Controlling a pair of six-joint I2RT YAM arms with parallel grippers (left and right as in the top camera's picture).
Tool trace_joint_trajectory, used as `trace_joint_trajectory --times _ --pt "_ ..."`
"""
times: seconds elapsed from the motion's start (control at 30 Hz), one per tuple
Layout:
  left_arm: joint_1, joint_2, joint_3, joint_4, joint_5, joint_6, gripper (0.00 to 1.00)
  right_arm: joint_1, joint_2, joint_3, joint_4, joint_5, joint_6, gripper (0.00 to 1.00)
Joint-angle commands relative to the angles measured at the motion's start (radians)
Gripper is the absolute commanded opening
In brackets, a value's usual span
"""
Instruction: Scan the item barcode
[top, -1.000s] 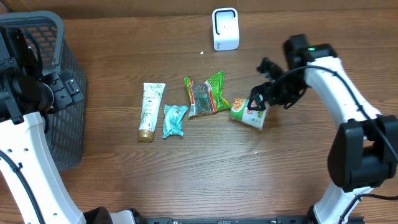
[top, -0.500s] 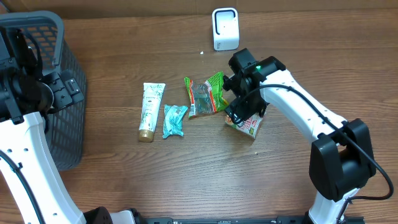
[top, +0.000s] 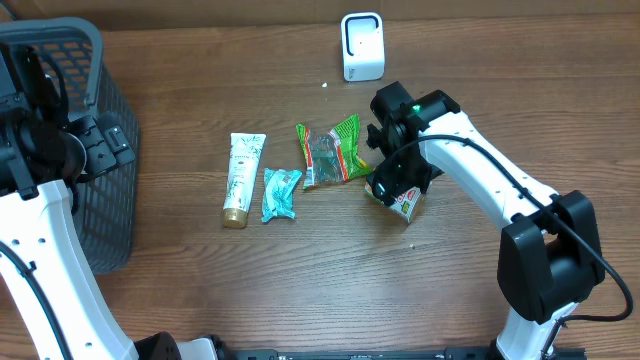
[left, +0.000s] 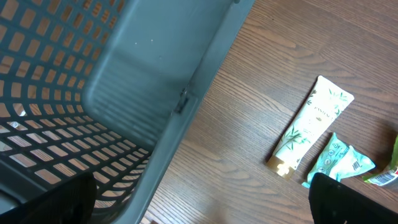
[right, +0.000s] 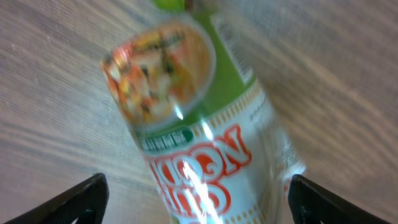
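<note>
The right end effector (right: 199, 196), spread wide over the instant noodle cup (right: 186, 112) lying on its side — round, slick — could nudge it rolling across the counter (top: 300, 290) when closing.

Table (top: 300, 290): basket (top: 105, 160), scanner (top: 362, 45), tube (top: 242, 178), teal pkt (top: 280, 193), green pkt (top: 332, 152), cup (top: 405, 206).

Grey basket (top: 112, 225) far left, white tube (top: 243, 178) w/ teal pkt (top: 280, 193) just beside (both flat), green bag (top: 335, 152) near, wood table (top: 300, 290)

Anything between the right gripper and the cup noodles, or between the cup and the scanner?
Nothing visible. The open right gripper sits directly over the cup noodles; bare table leads to the scanner, green snack packet off to one side.
</note>
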Motion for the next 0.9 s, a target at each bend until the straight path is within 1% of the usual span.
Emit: trace_joint_trajectory --times 0.0,0.13,0.27,0.37,0.47,0.57,0.67,0.87 --pt "0.005 0.002 0.000 0.002 0.005 0.018 1.00 0.000 -0.038 0.021 0.035 0.016 -0.025 0.93" --pt "0.005 0.002 0.000 0.002 0.005 0.018 1.00 0.000 -0.026 0.021 0.052 0.017 -0.025 0.93" --pt "0.005 0.002 0.000 0.002 0.005 0.018 1.00 0.006 -0.007 0.019 0.049 0.029 -0.023 0.82" --pt "0.005 0.002 0.000 0.002 0.005 0.019 1.00 0.037 -0.003 0.007 0.062 0.092 -0.019 0.80" --pt "0.005 0.002 0.000 0.002 0.005 0.019 0.99 0.087 -0.003 -0.010 0.087 0.168 -0.002 0.82" --pt "0.005 0.002 0.000 0.002 0.005 0.019 1.00 0.125 -0.003 -0.034 0.110 0.230 0.007 0.90" --pt "0.005 0.002 0.000 0.002 0.005 0.018 1.00 0.142 -0.003 -0.059 0.126 0.257 0.011 0.93" --pt "0.005 0.002 0.000 0.002 0.005 0.019 1.00 0.143 -0.003 -0.072 0.150 0.305 0.034 0.93"
